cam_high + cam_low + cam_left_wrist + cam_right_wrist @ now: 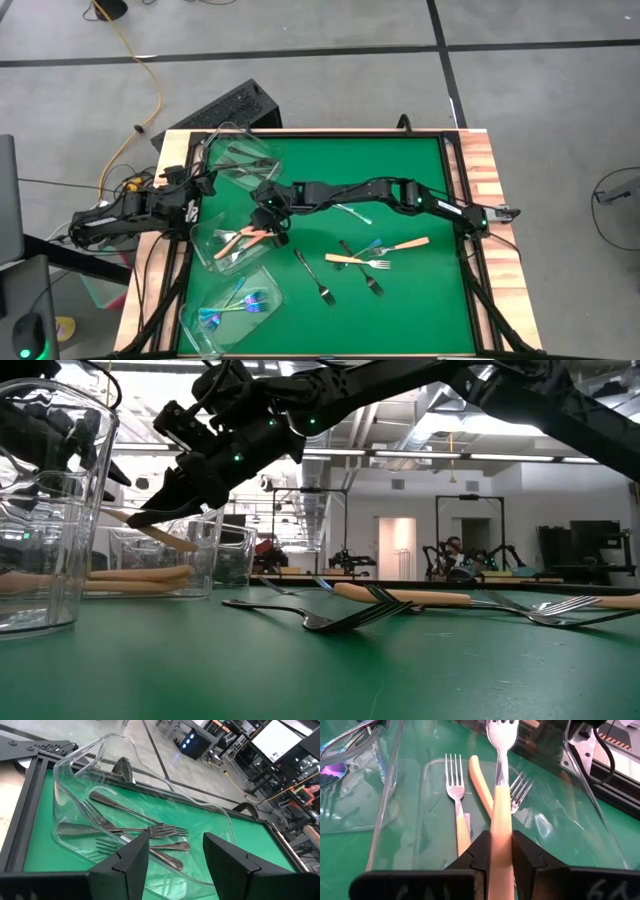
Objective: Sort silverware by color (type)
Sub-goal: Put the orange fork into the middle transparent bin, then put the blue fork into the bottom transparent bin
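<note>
R gripper [501,851] clamps cream-handled fork [501,815] over tub [600,827], handle end hidden; L gripper [172,852] open.

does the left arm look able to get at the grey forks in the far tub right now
Probably yes. The left gripper hangs with open jaws just before the far tub, whose open top leaves the grey forks uncovered; the right gripper works at the middle tub.
</note>
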